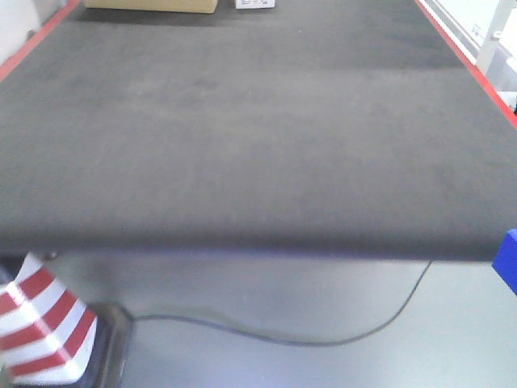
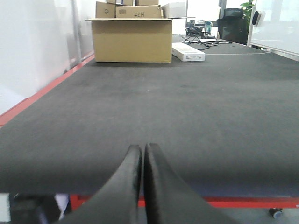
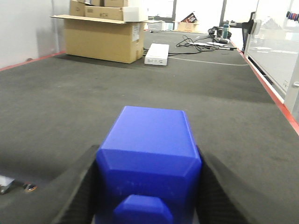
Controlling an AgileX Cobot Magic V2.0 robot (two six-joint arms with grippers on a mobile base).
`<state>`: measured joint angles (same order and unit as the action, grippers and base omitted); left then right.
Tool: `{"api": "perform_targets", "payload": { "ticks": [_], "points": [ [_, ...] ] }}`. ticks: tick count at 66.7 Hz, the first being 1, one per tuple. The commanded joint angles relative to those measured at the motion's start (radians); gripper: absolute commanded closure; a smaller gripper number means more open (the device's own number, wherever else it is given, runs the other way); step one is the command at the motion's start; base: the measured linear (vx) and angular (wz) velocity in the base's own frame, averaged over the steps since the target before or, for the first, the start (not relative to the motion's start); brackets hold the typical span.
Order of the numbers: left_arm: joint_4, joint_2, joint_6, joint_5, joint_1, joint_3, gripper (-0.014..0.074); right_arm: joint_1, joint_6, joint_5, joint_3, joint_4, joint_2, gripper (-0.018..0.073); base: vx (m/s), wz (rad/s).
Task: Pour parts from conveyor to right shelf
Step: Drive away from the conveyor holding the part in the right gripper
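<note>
Far left on the desk [image 3: 224,93], a cardboard box [image 3: 100,39] and white box [image 3: 157,54] are sitting; near, the right tool [image 3: 147,186] is clamping a blue container [image 3: 147,140], the left tool [image 2: 142,154] pinching shut, empty.

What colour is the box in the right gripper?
Box: solid blue, best seen in right wrist view.

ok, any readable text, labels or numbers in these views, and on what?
"#CH": on a small carton above the big box, left wrist view.
Mark on the second carton beside it: blurred, unreadable.
Side label on the big box, right wrist view: too blurred.
Print on the white box: too small.
Blue block: no text visible.
Front view: none.
</note>
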<state>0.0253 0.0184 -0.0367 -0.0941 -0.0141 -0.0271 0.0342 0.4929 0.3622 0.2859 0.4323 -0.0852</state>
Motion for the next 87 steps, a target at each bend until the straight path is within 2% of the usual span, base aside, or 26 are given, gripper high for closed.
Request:
{"api": "perform_targets", "payload": {
  "ticks": [1, 51, 87],
  "points": [
    [-0.006, 0.005, -0.007, 0.072, -0.002, 0.026, 0.0603, -0.007, 0.006, -0.077, 0.025, 0.010, -0.011, 0.0567, -0.44, 0.09],
    [-0.006, 0.005, -0.007, 0.072, -0.002, 0.026, 0.0603, -0.007, 0.006, -0.077, 0.025, 0.009, -0.011, 0.0567, -0.30, -0.01],
    [-0.006, 0.005, -0.007, 0.072, -0.002, 0.026, 0.0603, -0.007, 0.006, -0.077, 0.025, 0.009, -0.011, 0.0567, -0.20, -0.84]
  ]
}}
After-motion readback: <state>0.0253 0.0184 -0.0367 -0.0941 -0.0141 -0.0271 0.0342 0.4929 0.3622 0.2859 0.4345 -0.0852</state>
